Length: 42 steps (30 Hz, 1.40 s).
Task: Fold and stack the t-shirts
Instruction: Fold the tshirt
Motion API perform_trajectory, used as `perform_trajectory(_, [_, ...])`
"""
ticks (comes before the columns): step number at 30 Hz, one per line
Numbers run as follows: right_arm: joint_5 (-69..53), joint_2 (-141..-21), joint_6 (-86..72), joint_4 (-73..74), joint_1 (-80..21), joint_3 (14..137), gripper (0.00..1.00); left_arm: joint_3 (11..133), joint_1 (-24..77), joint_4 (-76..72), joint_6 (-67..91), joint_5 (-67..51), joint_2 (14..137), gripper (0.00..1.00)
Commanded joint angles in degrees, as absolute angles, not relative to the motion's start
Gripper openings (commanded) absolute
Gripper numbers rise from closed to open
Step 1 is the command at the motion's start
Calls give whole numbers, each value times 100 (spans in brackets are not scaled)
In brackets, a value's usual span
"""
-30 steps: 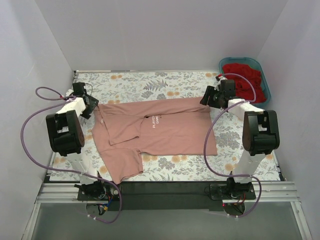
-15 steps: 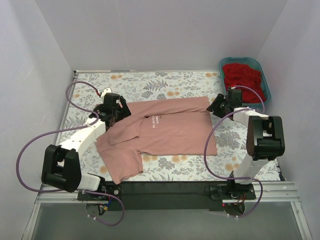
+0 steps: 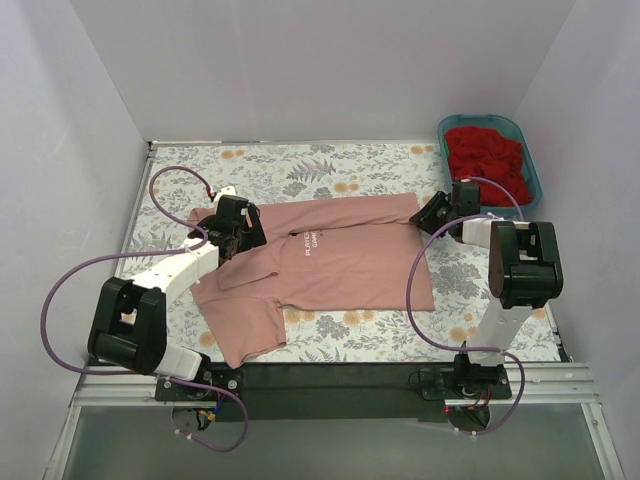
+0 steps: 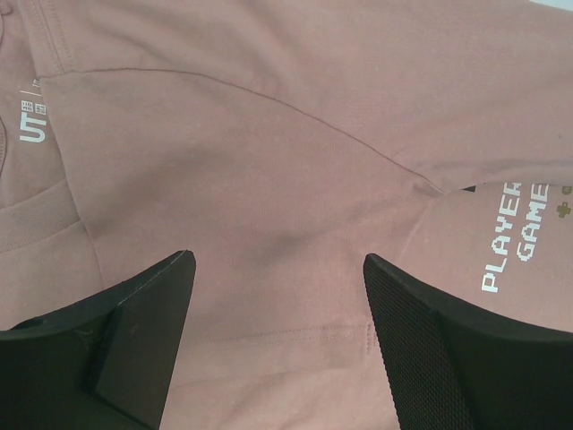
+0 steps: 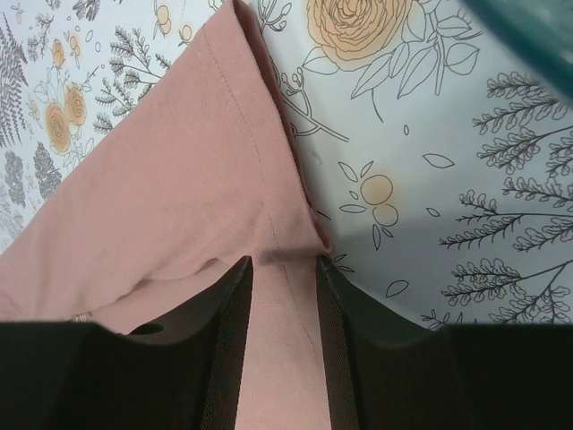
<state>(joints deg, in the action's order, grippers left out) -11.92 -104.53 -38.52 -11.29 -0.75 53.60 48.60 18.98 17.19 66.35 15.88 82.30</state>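
- Saw pink t-shirt (image 3: 340,265) flat on the floral cloth (image 3: 300,165), red t-shirt (image 3: 485,155) in the tub (image 3: 480,118).
- Found left gripper (image 4: 277,262) wide open over the shirt, holding nothing.
- Could not tell if right gripper (image 5: 283,262) pinched the hem.
- Could slip off that thin edge, spoiling the fold.

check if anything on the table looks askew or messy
The pink shirt lies crooked, not flat: a flap on the left arm's side is folded over the chest, and one sleeve sticks out toward the near edge. The red shirt sits bunched in the tub.
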Motion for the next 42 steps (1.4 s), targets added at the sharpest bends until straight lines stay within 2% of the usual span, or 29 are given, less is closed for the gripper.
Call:
perform_trajectory(1, [-1099,-10468,-4016,-1424,-62,5221,41,4957,1916,1538,6478,1705,8130,75])
perform_trajectory(6, [-730,-10301,-4096,-1441,-62,5019,45,4966,1916,1521,6478,1644,8139,75])
perform_trajectory(14, [-677,-10415,-4122,-1494,-62,5097,46,4975,1916,1512,6495,1600,8139,75])
perform_trajectory(31, [-650,-10617,-3990,-1731,132,5229,39,4957,1916,1529,6504,1556,8139,75])
perform_trajectory(42, [-1178,-10679,-3911,-1793,141,5203,36,4957,1916,1529,6504,1547,8165,75])
